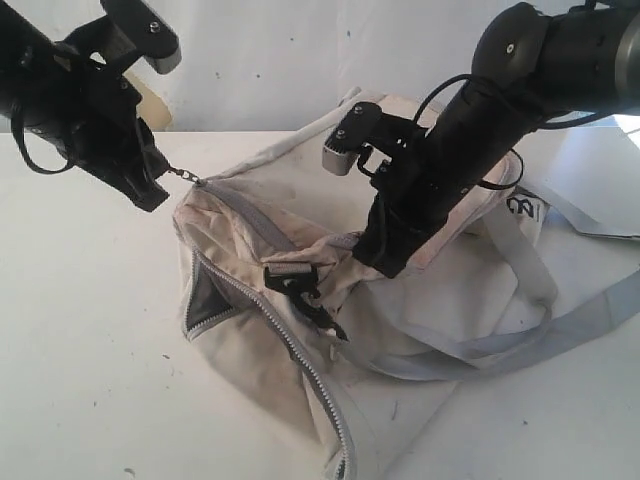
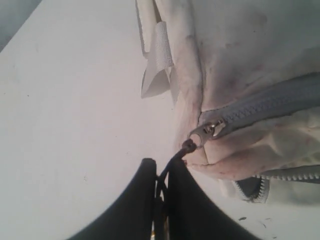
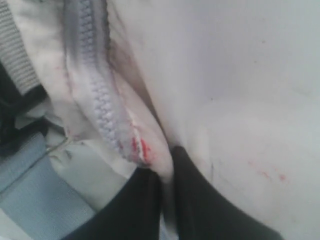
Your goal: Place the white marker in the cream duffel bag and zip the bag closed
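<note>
The cream duffel bag (image 1: 440,300) lies crumpled on the white table. My left gripper (image 1: 157,193) is shut on the dark pull cord (image 1: 180,172) of the zipper slider (image 2: 210,130) at the bag's left end. In the left wrist view the cord (image 2: 186,147) runs taut between the fingers, and the grey zipper (image 2: 270,105) behind the slider looks closed. My right gripper (image 1: 385,262) is shut on a fold of bag fabric (image 3: 162,150) beside the zipper's (image 3: 100,100) other end. The white marker is out of view.
A second zipper (image 1: 290,350) along the bag's front gapes, showing dark lining (image 1: 205,300). A black buckle (image 1: 295,280) and grey straps (image 1: 560,330) lie over the bag. A pale flat sheet (image 1: 590,190) sits at the right. Bare table (image 1: 90,350) spreads to the left.
</note>
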Controlling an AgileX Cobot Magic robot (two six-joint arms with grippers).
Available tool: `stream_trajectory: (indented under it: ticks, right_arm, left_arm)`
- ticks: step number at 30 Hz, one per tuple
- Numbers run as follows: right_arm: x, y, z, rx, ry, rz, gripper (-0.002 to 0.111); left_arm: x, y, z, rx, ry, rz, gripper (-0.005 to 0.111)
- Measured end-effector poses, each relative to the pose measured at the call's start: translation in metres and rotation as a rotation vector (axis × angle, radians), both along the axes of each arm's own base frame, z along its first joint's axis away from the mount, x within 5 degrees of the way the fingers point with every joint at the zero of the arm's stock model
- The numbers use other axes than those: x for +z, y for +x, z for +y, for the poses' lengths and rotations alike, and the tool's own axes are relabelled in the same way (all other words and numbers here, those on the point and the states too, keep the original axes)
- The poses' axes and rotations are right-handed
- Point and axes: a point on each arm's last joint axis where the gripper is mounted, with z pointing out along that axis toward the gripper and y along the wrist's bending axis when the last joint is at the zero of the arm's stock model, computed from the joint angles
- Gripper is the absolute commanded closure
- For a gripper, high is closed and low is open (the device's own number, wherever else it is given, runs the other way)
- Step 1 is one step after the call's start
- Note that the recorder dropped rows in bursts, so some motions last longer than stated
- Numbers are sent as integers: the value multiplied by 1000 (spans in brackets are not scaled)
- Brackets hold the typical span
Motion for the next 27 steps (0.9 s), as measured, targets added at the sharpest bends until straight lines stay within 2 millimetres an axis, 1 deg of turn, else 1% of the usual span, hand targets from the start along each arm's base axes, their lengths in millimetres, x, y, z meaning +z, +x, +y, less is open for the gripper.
stream_trajectory:
  ticks: [5,9,11,12,14,17,18,19,20,24,27]
  right_arm:
    - [1,4,0,-95,2,-9,108]
    - [1,5,1,-122,11,-13,107]
    - [2,5,2,-131,27,-7,99]
    - [2,5,2,-138,36,-2,93]
    - [2,5,4,-145,52,6,78]
    - [0,5,1,-158,61,33,55]
    - [0,5,1,-167,72,40,49]
    - [1,5,1,-174,82,45,46]
    - [1,5,1,-176,88,48,44]
    - [1,5,2,-185,102,55,45]
    - [5,5,1,-204,111,53,45]
  left_arm:
    - [0,2,1,86,-20,-6,107]
    - [1,3,1,113,-35,-14,107]
    - [1,3,1,118,-40,-14,107]
    - [1,3,1,120,-41,-13,106]
    - [1,3,1,115,-38,-14,102]
    - [2,5,5,99,-15,-28,88]
    - [3,5,7,93,-11,-35,80]
    - [3,5,6,88,-19,-41,75]
    - [4,6,7,88,-25,-45,67]
    - [5,6,5,86,-52,-49,39]
    - [5,6,4,86,-62,-51,30]
